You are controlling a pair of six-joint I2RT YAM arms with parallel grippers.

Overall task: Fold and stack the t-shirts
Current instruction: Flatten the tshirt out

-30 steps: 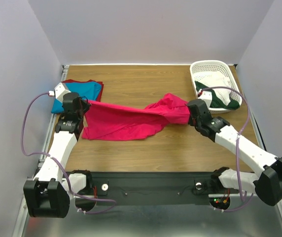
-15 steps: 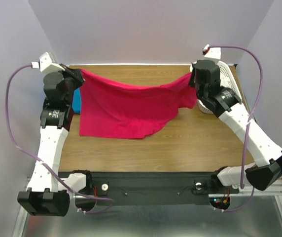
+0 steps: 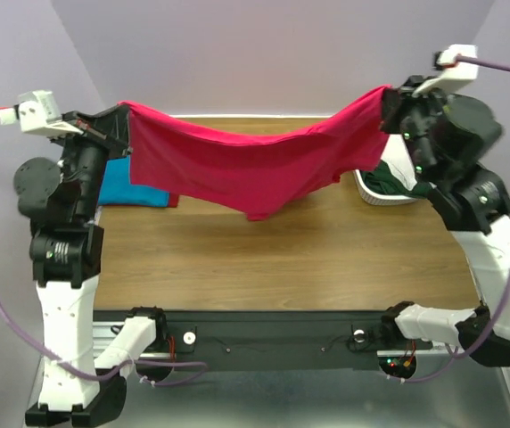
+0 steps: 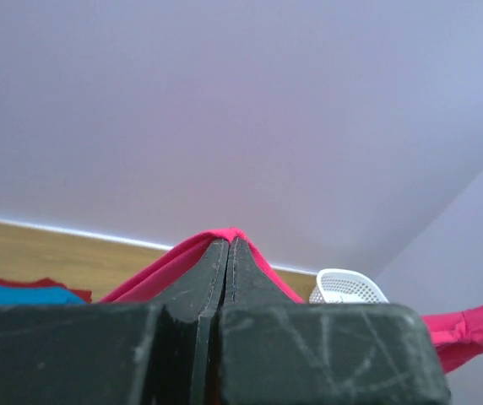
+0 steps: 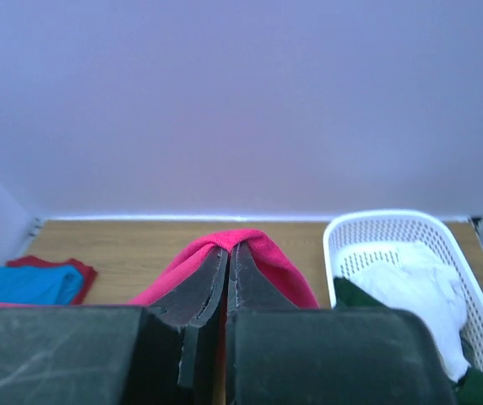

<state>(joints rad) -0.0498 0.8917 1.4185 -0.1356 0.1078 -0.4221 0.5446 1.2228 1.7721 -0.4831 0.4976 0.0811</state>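
The left gripper (image 3: 123, 114) and right gripper (image 3: 389, 100) are each clamped on an upper edge of the crimson-pink t-shirt (image 3: 237, 169), which hangs stretched between them above the counter (image 3: 282, 259); the turquoise-blue t-shirt (image 3: 139, 194) lies below the left gripper

Wooden table (image 3: 282, 259): dark red t-shirt (image 5: 88, 274) under turquoise-blue t-shirt (image 5: 26, 284) far left; white basket (image 5: 336, 253) far right.
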